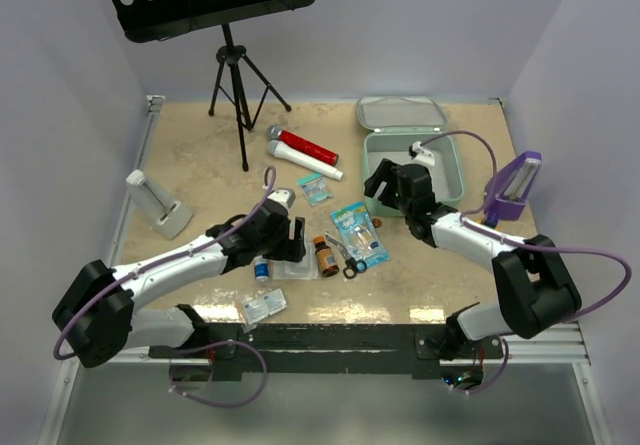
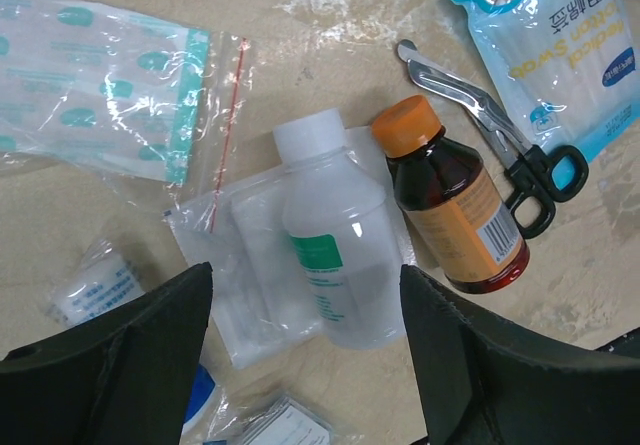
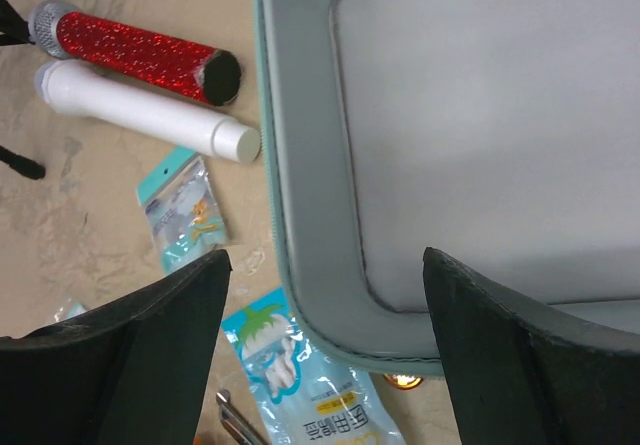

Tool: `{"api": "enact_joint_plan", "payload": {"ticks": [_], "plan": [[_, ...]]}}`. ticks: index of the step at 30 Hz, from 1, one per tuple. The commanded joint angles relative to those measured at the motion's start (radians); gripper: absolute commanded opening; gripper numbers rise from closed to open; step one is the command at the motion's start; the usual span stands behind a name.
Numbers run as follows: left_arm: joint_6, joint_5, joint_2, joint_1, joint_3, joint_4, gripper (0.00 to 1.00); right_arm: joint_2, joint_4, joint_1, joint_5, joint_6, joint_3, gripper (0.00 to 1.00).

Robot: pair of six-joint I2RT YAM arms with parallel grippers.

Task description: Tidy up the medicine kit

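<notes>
Medicine kit [image 1: 447,170] sits open at the far right of the counter [image 1: 200,165], its mint-green tray empty as far as I can see. The matching lid [image 1: 400,113] lies flat just behind it, touching or nearly so. My right end effector [image 1: 386,187] is at the tray's near-left corner; in the right wrist view the fingers [image 3: 140,355] are released and spread wide, with the tray rim [image 3: 300,185] between them and nothing gripped.

Just left of the kit lie a blue cotton-swab packet [image 1: 358,233], black-handled scissors [image 2: 500,155] and a brown bottle with an orange cap [image 2: 455,215]. Touching that bottle is a clear bottle with a white cap [image 2: 335,255], lying on a plastic bag. My left end effector [image 2: 305,270] is over it, released, one finger to each side; I cannot tell whether they touch it.

Farther back are a red glitter microphone [image 3: 135,50] and a white tube [image 3: 150,115], side by side. A purple stand [image 1: 515,190] is right of the kit.
</notes>
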Motion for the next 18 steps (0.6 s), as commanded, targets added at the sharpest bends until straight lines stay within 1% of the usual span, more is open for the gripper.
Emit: {"api": "enact_joint_plan", "payload": {"ticks": [1, 4, 10, 14, 18], "plan": [[0.007, 0.005, 0.03, -0.029, 0.068, 0.046, 0.79, 0.019, -0.105, 0.022, -0.042, 0.057, -0.016, 0.84], [0.001, -0.019, 0.062, -0.049, 0.102, 0.031, 0.77, -0.012, -0.128, 0.022, -0.025, 0.053, -0.004, 0.86], [-0.028, -0.097, 0.142, -0.095, 0.153, -0.037, 0.68, -0.113, -0.2, 0.022, 0.013, 0.033, 0.016, 0.88], [-0.06, -0.159, 0.16, -0.109, 0.153, -0.07, 0.67, -0.162, -0.232, 0.022, 0.032, 0.019, 0.03, 0.88], [-0.077, -0.183, 0.195, -0.115, 0.162, -0.1, 0.66, -0.191, -0.268, 0.021, 0.065, 0.008, 0.033, 0.88]]}}
